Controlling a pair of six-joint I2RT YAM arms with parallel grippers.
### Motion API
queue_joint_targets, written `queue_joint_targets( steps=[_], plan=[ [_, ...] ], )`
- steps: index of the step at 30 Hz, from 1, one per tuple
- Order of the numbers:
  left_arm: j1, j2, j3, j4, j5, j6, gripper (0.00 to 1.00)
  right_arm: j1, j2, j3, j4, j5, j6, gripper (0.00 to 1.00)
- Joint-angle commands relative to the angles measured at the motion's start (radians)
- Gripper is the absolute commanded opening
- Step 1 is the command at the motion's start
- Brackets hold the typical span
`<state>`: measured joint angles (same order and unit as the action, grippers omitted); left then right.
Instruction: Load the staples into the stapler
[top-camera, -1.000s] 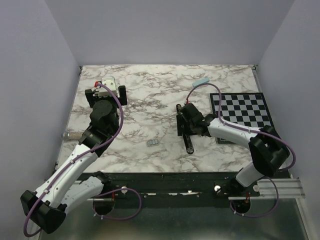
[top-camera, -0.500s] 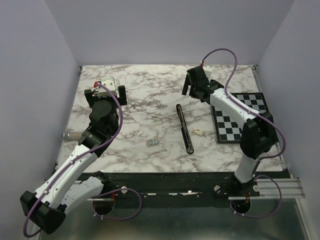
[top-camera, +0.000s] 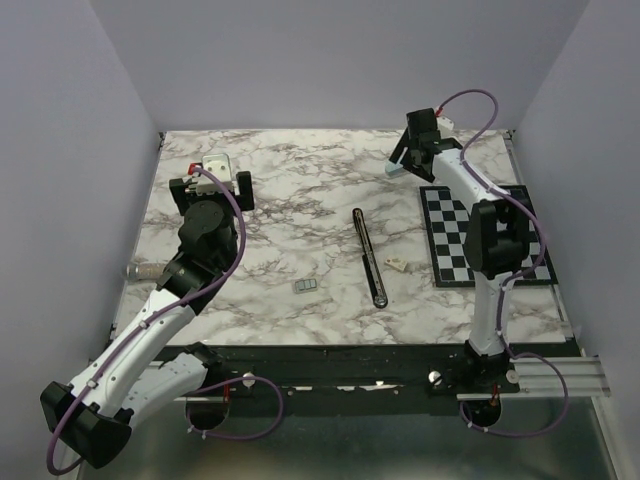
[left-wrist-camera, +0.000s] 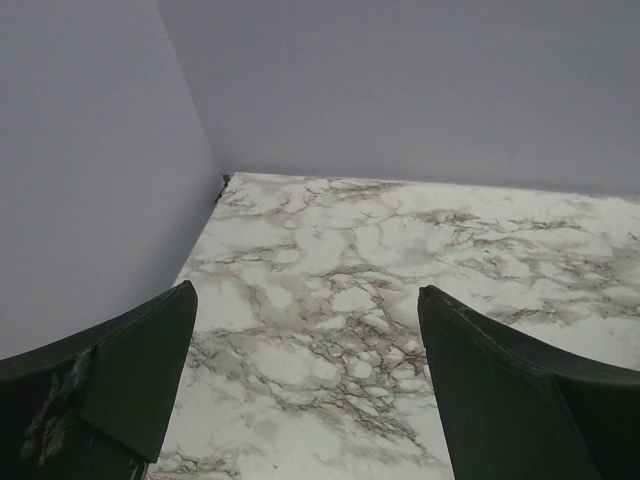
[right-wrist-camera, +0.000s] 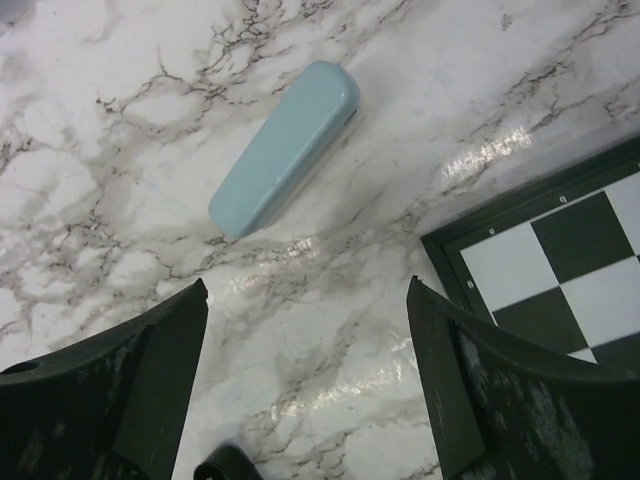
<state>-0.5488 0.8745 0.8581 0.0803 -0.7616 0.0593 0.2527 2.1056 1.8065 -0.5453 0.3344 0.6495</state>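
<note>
1. Two grippers are shown with jaws spread wide and nothing held: the left gripper (left-wrist-camera: 305, 390) at upper left of the top view, the right gripper (right-wrist-camera: 305, 390) at upper right.
2. The black stapler (top-camera: 368, 258) is laid at centre; the staples (top-camera: 307, 286) lie near its lower left, apart.

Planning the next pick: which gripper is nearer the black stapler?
Right. The right gripper hovers beyond the stapler, toward the back right; the left gripper is much farther off to its left.

On worktop (top-camera: 290, 210): stapler (top-camera: 367, 257) at centre; staples (top-camera: 307, 286) left of it; chessboard (top-camera: 446, 240) right of it, by the right edge.
</note>
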Motion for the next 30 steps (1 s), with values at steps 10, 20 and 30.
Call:
queue_joint_targets(
  steps=[10, 20, 30],
  plan=[
    [0.007, 0.014, 0.001, -0.001, 0.031, 0.001, 0.99, -0.084, 0.218, 0.191, 0.131, -0.247, 0.073, 0.82],
    [0.007, 0.014, -0.004, 0.003, 0.031, 0.001, 0.99, -0.138, 0.326, 0.220, 0.153, -0.416, 0.222, 0.68],
    [0.007, 0.014, -0.002, 0.003, 0.038, 0.002, 0.99, -0.159, 0.274, 0.139, 0.154, -0.448, 0.208, 0.40]
  ],
)
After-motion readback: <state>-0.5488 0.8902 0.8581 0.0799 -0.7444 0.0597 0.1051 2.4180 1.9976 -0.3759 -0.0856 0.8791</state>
